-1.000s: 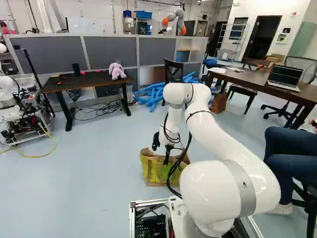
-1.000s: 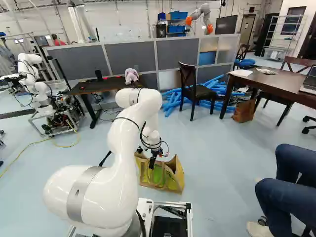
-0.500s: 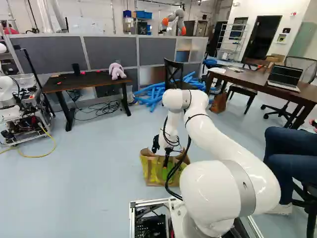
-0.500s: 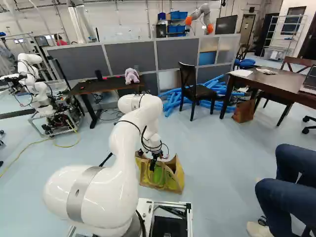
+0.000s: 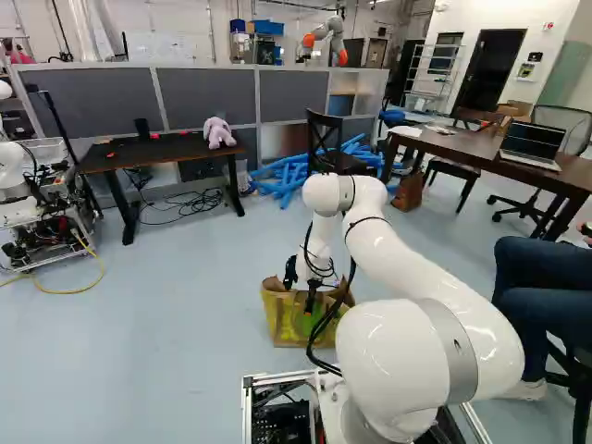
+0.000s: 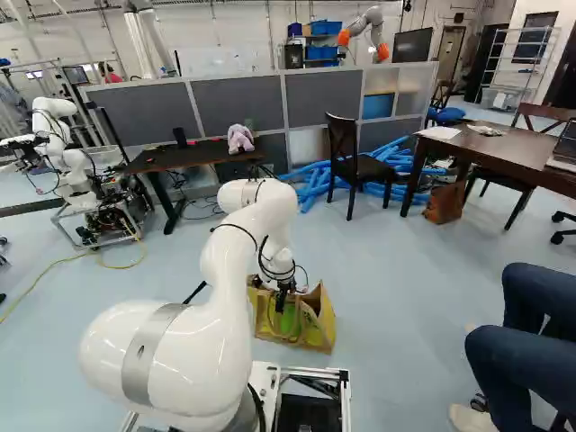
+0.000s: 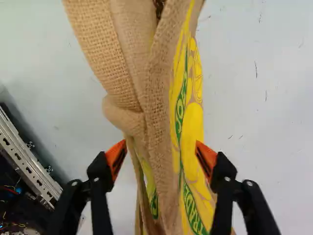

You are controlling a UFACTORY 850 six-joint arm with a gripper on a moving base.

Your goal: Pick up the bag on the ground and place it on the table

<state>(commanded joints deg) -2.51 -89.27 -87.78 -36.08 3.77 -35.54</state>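
Tan woven bag [image 5: 285, 326] with yellow and green print, one item. Location: upright on the floor [image 5: 166, 356], just below the centre of the left base view, likewise in the right base view.

Black gripper [image 7: 161, 159], one, on the white arm [image 6: 232, 256]. Condition: fingers spread wide, orange pads [image 7: 116, 159] standing to either side of the bag's upper part; nothing clamped. A gap shows at one pad; contact at the other cannot be told.

Progress: reach to the bag, by judgement nearly complete. Grip, lift, carry and placing: all outstanding. Task overall, early stage.

Possible destinations, two: dark table [image 5: 120, 162], upper left of the left base view, bearing a pink plush toy [image 5: 218, 133]; brown table [image 5: 467, 146], upper right, bearing a laptop [image 5: 532, 146]. Which is meant cannot be told. Both lie well apart from the bag, so the base probably needs to drive after the lift.
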